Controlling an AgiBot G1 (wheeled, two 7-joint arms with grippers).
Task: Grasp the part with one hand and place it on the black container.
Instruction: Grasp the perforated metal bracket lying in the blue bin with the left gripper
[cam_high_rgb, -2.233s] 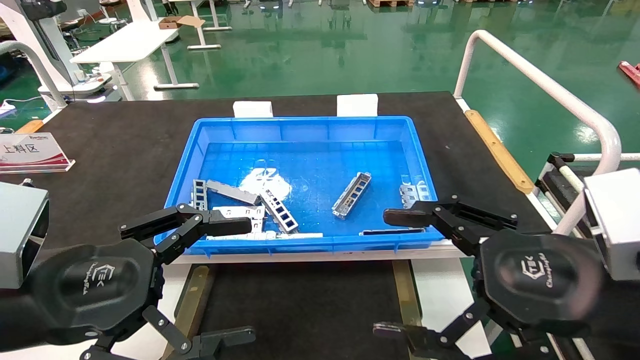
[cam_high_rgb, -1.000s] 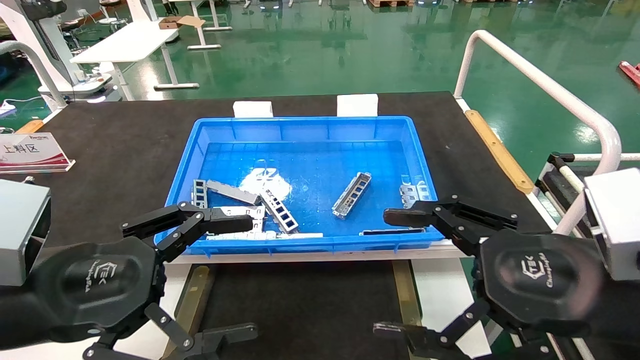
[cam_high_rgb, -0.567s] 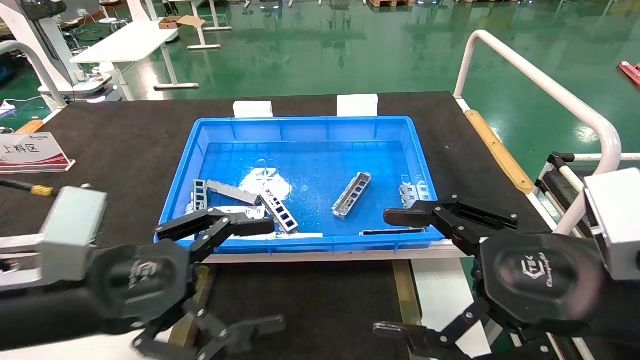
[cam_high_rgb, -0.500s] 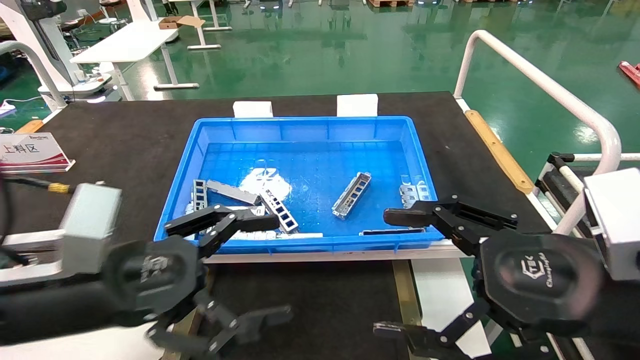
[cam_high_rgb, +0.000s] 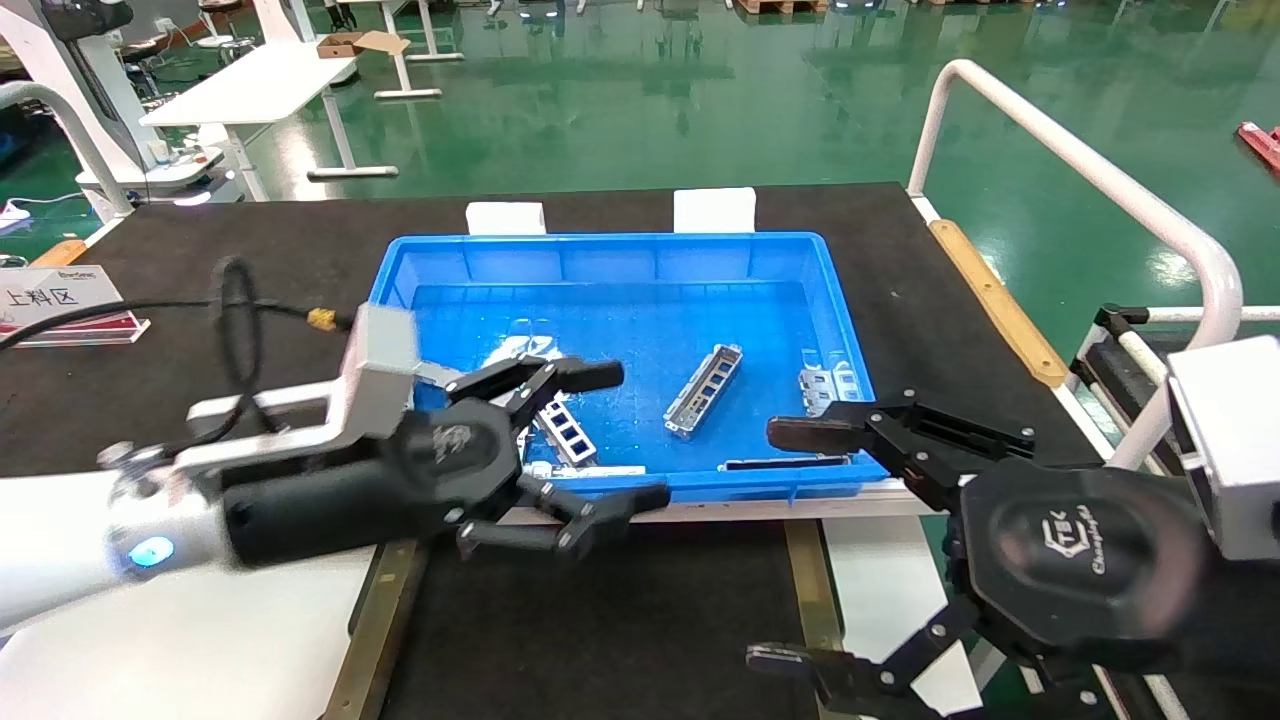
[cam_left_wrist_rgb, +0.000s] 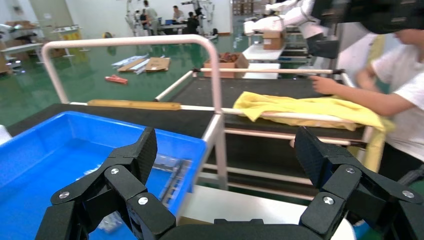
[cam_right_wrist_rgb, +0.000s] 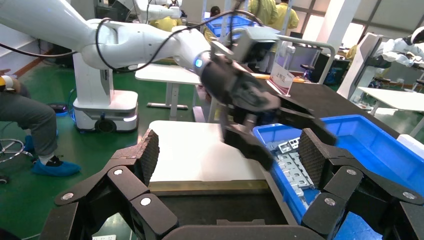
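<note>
The part (cam_high_rgb: 704, 390), a slim grey channel bracket with cutouts, lies slanted on the floor of the blue bin (cam_high_rgb: 610, 250), right of centre. The black container (cam_high_rgb: 610, 620) is the matte-black tray in front of the bin, between brass strips (cam_high_rgb: 375, 620); it also shows in the right wrist view (cam_right_wrist_rgb: 210, 210). My left gripper (cam_high_rgb: 625, 435) is open and empty over the bin's front edge, left of the part and apart from it. My right gripper (cam_high_rgb: 775, 545) is open and empty at the bin's front right corner. The part is not clear in either wrist view.
Flat pale slotted plates (cam_high_rgb: 560, 430) lie in the bin's front left, also in the right wrist view (cam_right_wrist_rgb: 292, 165). A small bracket (cam_high_rgb: 825, 385) lies at the bin's right wall. A white rail (cam_high_rgb: 1100, 190) runs along the right. A sign (cam_high_rgb: 60, 300) stands far left.
My left arm has swung from the lower left forward and rightward, so its open gripper now hangs over the bin's front edge. The right arm and the part have not moved.
</note>
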